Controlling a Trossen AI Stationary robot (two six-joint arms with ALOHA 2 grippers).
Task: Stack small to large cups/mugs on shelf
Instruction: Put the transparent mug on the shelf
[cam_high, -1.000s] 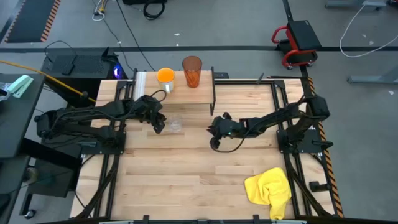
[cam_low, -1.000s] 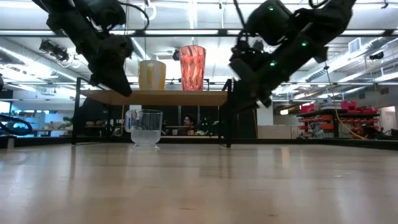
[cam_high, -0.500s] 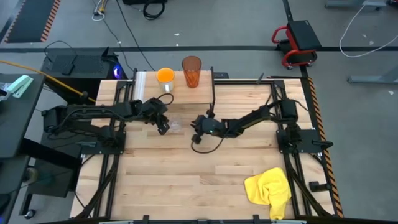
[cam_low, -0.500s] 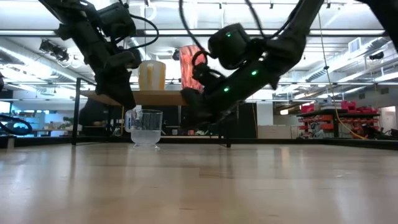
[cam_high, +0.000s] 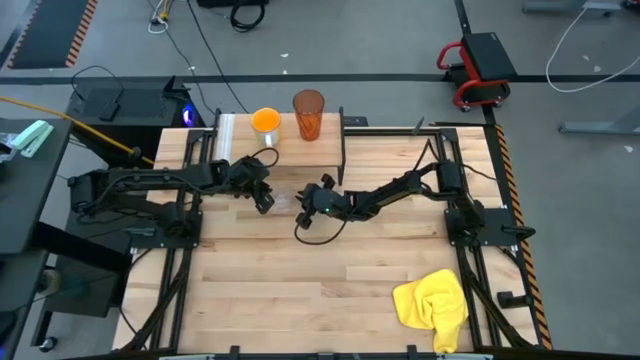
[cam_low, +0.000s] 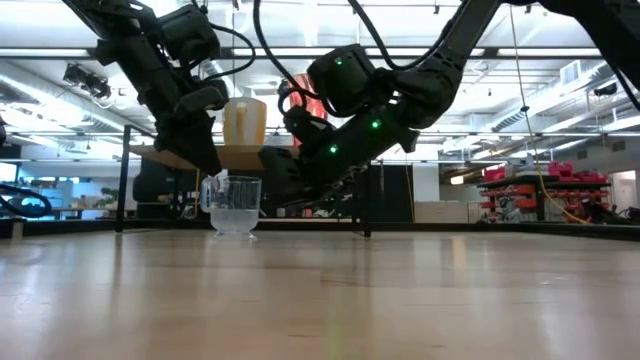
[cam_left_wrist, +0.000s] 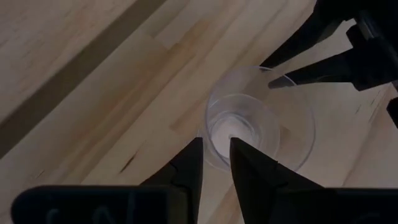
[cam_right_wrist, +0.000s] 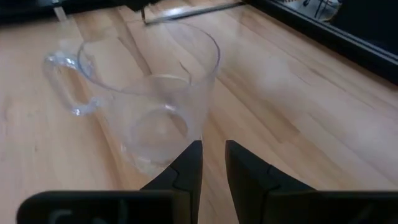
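The small clear glass (cam_high: 283, 200) has a handle (cam_right_wrist: 62, 81) and stands upright on the tabletop in front of the shelf (cam_high: 285, 147). The orange mug (cam_high: 266, 122) and the ribbed orange-red tumbler (cam_high: 308, 113) stand side by side on the shelf. My left gripper (cam_high: 264, 200) hovers open just above the glass's left, handle side (cam_left_wrist: 216, 152). My right gripper (cam_high: 303, 200) is part open, low and slanting down, its tips (cam_right_wrist: 213, 149) right beside the glass's right wall (cam_right_wrist: 208, 106). In the low view my right arm hides most of the tumbler. My right gripper's fingertips (cam_left_wrist: 273, 79) reach the glass's right wall near the rim (cam_left_wrist: 264, 67), coming slantwise from the table's right. Whether they touch it I cannot tell. The glass (cam_low: 236, 205) stands upright on the table.
The shelf's thin black legs (cam_low: 124, 180) stand just behind the glass, and its board (cam_low: 245, 157) is above rim height. A crumpled yellow cloth (cam_high: 435, 305) lies at the table's near right corner. Bare wood stretches toward the near edge (cam_high: 300, 290).
My right gripper has swept from the table's middle toward its left and come down, ending beside the glass. My left gripper has sunk a little toward the glass's handle side. The glass, mug and tumbler have stayed where they were.
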